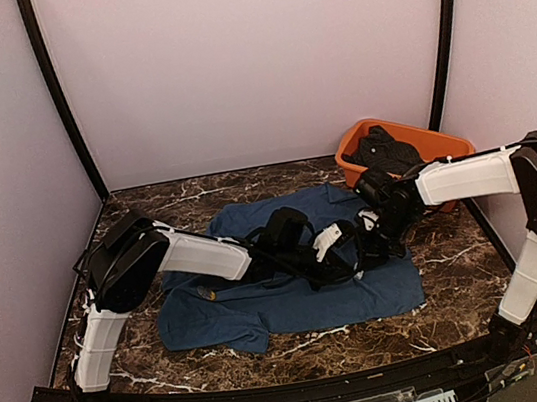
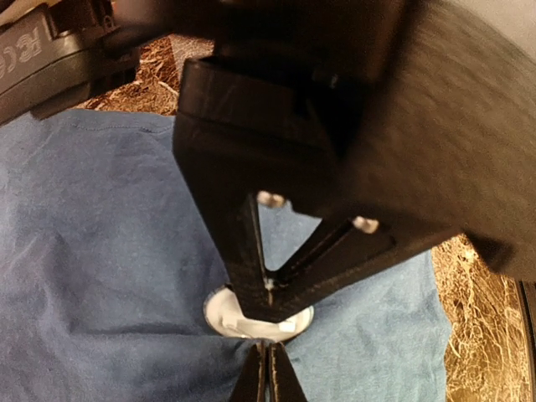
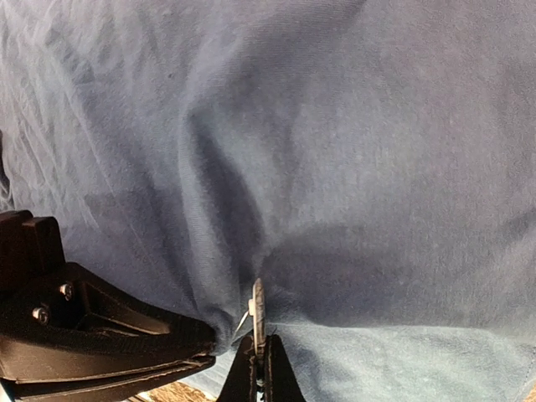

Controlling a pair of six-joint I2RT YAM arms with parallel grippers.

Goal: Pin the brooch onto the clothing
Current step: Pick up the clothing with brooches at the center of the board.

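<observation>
Right end effector clamped on brooch (image 2: pixel 251 316), left on shirt (image 1: pixel 293 298) fabric (pinning under way, unfinished).

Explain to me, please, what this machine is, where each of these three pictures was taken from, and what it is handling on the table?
These are two robot arms bolted at the near edge of a marble-patterned table. The wide picture looks down from above; the other two come from cameras on each wrist. A navy T-shirt lies spread flat, and an orange tub holding dark cloth stands at the far right. Both grippers meet over the shirt's right part. The left gripper is shut, pinching the fabric beside a small round white brooch. The right gripper is shut on the brooch against the gathered fabric.
</observation>
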